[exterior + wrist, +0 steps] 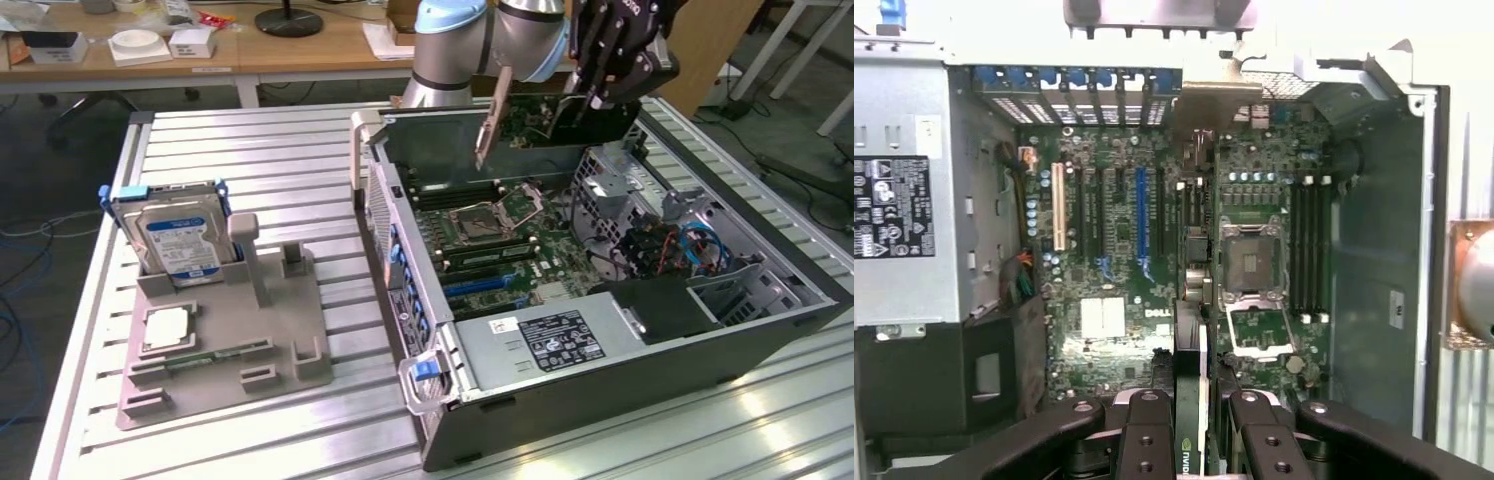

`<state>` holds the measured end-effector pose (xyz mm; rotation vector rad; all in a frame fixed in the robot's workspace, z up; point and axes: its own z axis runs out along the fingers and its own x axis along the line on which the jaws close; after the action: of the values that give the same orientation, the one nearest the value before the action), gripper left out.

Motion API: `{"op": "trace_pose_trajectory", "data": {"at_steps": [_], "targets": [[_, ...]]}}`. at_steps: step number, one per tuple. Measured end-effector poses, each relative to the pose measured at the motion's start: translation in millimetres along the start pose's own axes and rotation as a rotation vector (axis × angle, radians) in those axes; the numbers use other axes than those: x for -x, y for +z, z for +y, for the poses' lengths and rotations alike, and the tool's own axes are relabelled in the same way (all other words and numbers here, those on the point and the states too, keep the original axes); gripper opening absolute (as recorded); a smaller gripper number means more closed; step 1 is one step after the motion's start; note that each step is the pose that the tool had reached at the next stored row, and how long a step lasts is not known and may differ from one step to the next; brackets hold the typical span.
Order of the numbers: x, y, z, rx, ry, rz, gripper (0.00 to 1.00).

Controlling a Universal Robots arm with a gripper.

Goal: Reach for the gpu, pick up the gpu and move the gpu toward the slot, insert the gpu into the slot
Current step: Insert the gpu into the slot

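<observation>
Status: reach and pickup done, insertion outstanding. The hand (587, 95), black and jointed, is clamped on the gpu (541, 125), a thin green card with a pale metal bracket, held on edge above the open computer case (641, 350). The slot (1142, 215), a long blue plastic strip on the motherboard (1114, 300), sits empty
</observation>
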<state>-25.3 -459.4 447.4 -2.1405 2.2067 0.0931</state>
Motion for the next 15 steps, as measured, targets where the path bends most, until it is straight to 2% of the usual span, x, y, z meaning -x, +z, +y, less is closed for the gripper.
{"op": "trace_pose_trajectory", "data": {"at_steps": [1,2,5,8,11,15], "targets": [[-0.1,0.4,0.1,-0.0003,0.0,0.0092,0.26],[-0.3,1.2,0.3,-0.0004,0.0,0.0133,0.26],[-0.5,4.1,0.6,0.0,-0.006,0.0134,0.26],[-0.8,6.5,1.1,0.0038,-0.051,0.0133,0.26],[-1.3,10.9,1.9,0.0045,-0.06,0.0132,0.26],[-2.2,18.1,8.8,0.0045,-0.059,0.0133,0.26]]}}
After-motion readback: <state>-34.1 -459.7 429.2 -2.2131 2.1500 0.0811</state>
